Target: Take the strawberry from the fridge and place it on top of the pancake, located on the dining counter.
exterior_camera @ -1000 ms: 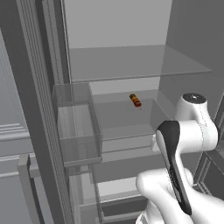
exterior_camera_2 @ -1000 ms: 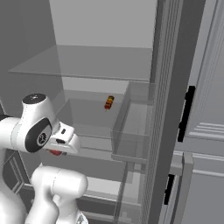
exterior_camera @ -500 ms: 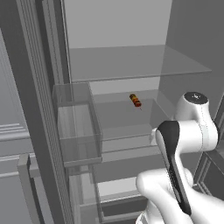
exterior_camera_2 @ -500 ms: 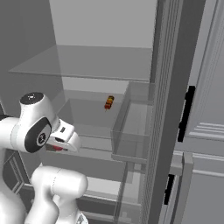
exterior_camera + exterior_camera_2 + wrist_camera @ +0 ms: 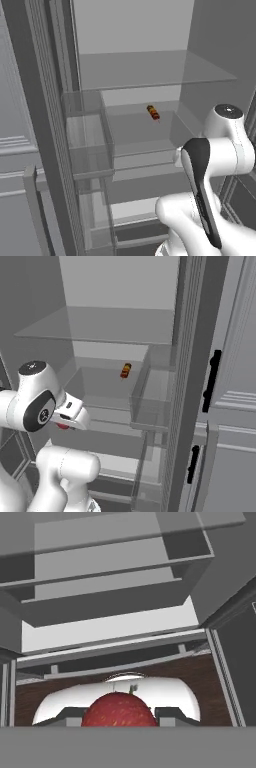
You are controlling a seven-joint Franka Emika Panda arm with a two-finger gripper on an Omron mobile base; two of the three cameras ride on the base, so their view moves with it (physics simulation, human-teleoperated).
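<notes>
Since a moment ago, my gripper (image 5: pixel 64 425) has pulled back a little from the fridge (image 5: pixel 150 70), jaws still squeezing the strawberry (image 5: pixel 118 711), which sits at 6 o'clock in my hand view. Next I carry it to the pancake.

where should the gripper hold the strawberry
Across its widest middle, as the gripper does now. The strawberry is roundish, so fingers on opposite flanks, with the stem end left free, seem least likely to slip.
</notes>
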